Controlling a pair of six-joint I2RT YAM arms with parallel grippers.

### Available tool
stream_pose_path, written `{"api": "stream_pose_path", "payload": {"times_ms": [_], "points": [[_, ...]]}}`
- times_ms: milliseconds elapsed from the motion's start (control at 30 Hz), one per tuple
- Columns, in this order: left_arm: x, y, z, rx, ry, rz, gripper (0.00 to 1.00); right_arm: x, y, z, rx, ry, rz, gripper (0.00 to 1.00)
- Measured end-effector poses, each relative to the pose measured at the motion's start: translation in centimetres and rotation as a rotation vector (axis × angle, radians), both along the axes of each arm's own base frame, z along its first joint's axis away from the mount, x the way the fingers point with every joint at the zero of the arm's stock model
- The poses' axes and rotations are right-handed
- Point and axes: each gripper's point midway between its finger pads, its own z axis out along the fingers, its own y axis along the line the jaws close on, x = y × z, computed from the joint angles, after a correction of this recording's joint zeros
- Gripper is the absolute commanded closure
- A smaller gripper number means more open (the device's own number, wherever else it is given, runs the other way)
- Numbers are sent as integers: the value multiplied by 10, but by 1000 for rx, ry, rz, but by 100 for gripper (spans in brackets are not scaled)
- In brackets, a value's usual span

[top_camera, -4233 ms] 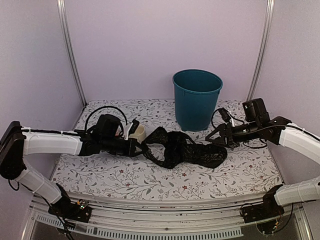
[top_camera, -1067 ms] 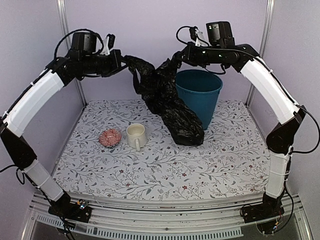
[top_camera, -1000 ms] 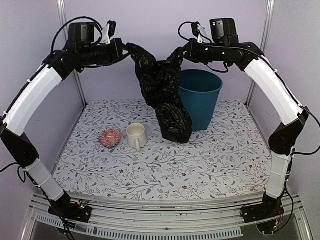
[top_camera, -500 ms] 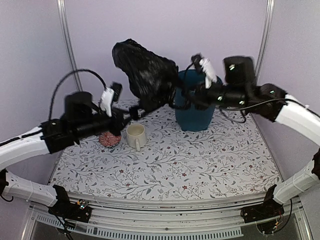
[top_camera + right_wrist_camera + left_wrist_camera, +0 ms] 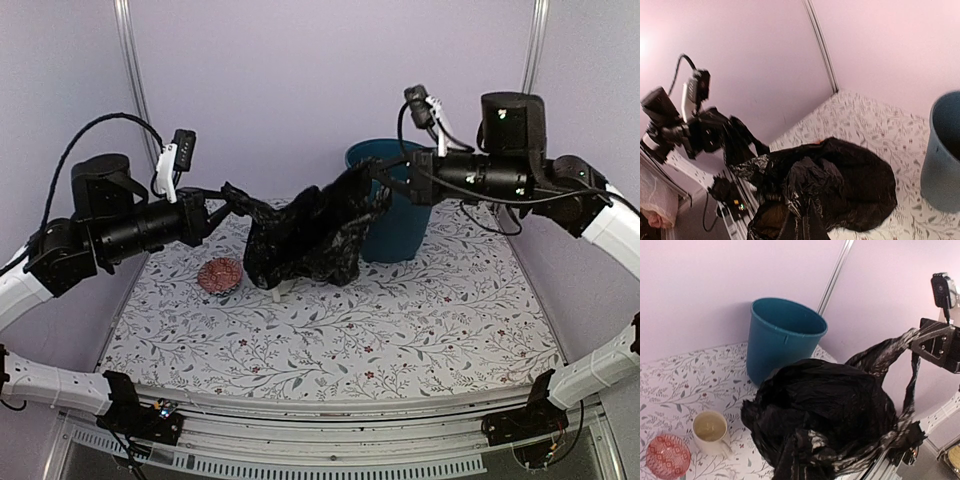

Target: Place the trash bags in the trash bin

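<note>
Here, the bag (image 5: 300,240) hangs like a slack hammock between your two grippers, not yet in the bin (image 5: 400,232). The left gripper (image 5: 226,198) is clamped on one twisted corner and the right gripper (image 5: 383,183) on the opposite one, each pinching only thin plastic. The bulk sags well below the line between the jaws. The bin stands just behind and below the right jaws, and its rim is roughly level with them, so most of the load sits lower than the opening it must clear. From here, the likeliest trouble is the belly of the bag striking the bin's wall as you carry it across, which could drape it outside or tip the bin. Lift both corners before you go. Pulling the jaws further apart could tear the film or let a corner slide free, since the plastic looks slick and is already drawn taut near the right jaws. Below the jaws stand a mug (image 5: 710,430) and a small red dish (image 5: 220,275) on the table (image 5: 400,330), and a low pass could sweep the mug over. Much is hidden: the fingertips of both grippers are buried in crumpled plastic, each wrist view shows its own fingers only up to the plastic, and from above the mug is almost wholly behind the bag. You cannot tell whether the lowest fold touches the mug, nor see the bottom of the bin.
</note>
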Motion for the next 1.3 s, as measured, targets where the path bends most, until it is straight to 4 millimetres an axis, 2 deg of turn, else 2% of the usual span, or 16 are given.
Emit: {"api": "stream_pose_path", "payload": {"times_ms": [33, 100, 167, 233, 333, 533, 633, 700, 800, 900, 967, 1033, 1133, 1167, 1233, 1300], "points": [[1, -1, 14, -19, -16, 1, 100, -1, -3, 34, 67, -46, -4, 99], [4, -3, 31, -35, -30, 5, 100, 0, -7, 63, 125, -80, -22, 99], [8, -6, 38, -35, -27, 15, 100, 7, -8, 82, 160, -89, -45, 99], [12, -10, 33, -25, 1, 25, 100, 17, -7, 80, 163, -73, -68, 99], [17, -14, 15, -17, 66, 36, 100, 36, -3, 49, 111, 0, -107, 99], [28, -16, -46, -6, 234, 52, 100, 64, -8, -47, -41, 214, -203, 99], [54, -12, -68, 6, 307, 99, 100, 91, -14, -77, -81, 309, -272, 99], [77, -5, -70, 11, 335, 139, 100, 121, -12, -85, -96, 352, -314, 99], [118, 5, -38, -13, 296, 196, 100, 171, 10, -56, -60, 310, -330, 99], [137, 11, 43, -76, 122, 205, 100, 194, 27, 24, 66, 140, -291, 99], [127, 13, 106, -123, -32, 175, 100, 181, 24, 69, 130, 40, -255, 99], [96, 15, 176, -171, -241, 128, 100, 148, 19, 112, 174, -77, -216, 99], [27, 21, 234, -221, -478, 50, 100, 56, 23, 157, 167, -309, -106, 99], [8, 24, 238, -230, -527, 28, 100, 29, 25, 164, 166, -365, -65, 99], [-8, 38, 226, -219, -569, 44, 100, -12, 30, 166, 168, -439, 7, 99], [0, 47, 180, -165, -541, 107, 100, -4, 20, 134, 91, -464, -56, 99]]}}
